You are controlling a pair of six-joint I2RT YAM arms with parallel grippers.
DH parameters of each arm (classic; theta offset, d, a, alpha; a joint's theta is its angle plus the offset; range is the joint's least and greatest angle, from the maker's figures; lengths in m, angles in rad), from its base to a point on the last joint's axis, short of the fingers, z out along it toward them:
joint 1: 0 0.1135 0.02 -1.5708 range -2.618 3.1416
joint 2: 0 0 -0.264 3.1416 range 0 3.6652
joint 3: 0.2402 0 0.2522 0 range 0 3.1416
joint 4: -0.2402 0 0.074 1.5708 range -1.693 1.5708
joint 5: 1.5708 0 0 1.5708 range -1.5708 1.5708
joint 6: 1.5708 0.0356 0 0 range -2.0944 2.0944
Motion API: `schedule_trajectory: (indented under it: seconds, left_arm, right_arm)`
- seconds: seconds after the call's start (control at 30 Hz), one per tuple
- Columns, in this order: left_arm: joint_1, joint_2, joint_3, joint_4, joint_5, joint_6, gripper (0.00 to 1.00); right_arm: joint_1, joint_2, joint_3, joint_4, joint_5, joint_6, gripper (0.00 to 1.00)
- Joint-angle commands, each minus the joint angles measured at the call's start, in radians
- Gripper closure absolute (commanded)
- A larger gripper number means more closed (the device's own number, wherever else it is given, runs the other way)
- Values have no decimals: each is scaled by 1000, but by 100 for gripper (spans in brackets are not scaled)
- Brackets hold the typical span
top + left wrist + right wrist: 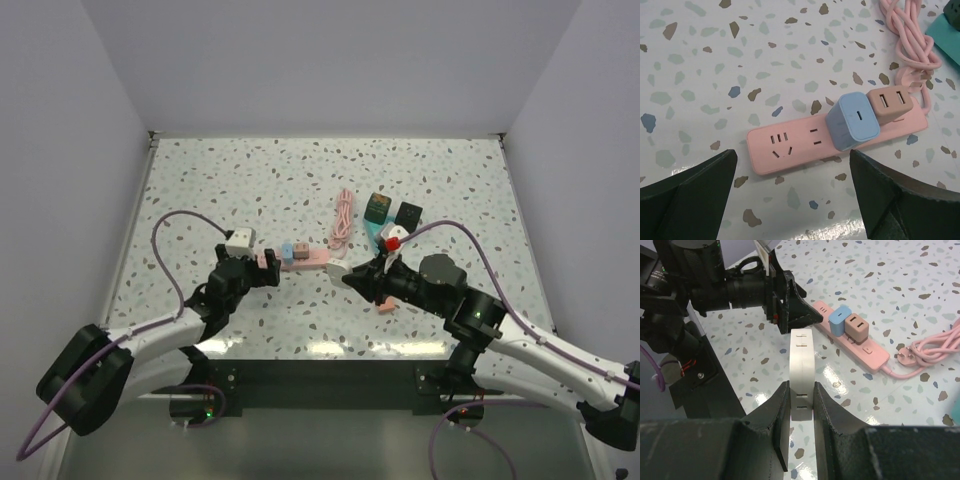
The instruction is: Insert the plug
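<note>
The small off-white square plastic plug (801, 355) sits clamped in the right pincer (801, 390), its two fingers pressed on the block's broad flat faces with the narrow edge facing up. It is held near the long pink plastic power strip (790, 150), apart from it and not in any socket. The left pincer (268, 270) hovers over the strip's free end with its fingers spread wide and nothing between them.

The plug looks rigid and light, with smooth sides that could slip if squeezed off-centre, so gripping across the flat faces, as here, seems the sound hold. I cannot tell where its pins are.

Counted: one plug, one strip on the speckled desk (700, 60), and two adapters already seated in it, a pale blue rounded block (852, 122) and a tan-pink block (890, 102) touching each other. One group of sockets at the strip's end lies open. One coiled pink cable (910, 45) trails from the far end
</note>
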Motion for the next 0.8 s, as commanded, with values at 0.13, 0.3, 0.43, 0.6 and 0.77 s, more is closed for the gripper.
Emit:
schedule_trajectory:
  seconds: [0.13,0.3,0.43,0.6,0.77]
  left_arm:
    - [91,143,39,277,221,100,0]
    - [117,258,61,323,236,94,0]
    - [132,324,78,363,230,106,0]
    - [135,380,82,411,253,103,0]
    - [134,435,59,431,270,82,0]
  right_arm:
    - [-3,-45,17,9,10,5,100]
    - [-1,-55,15,12,-2,4,100]
    - [-3,-55,12,8,-5,4,100]
    - [-1,-59,11,8,5,1,100]
    - [-1,-56,11,10,2,2,100]
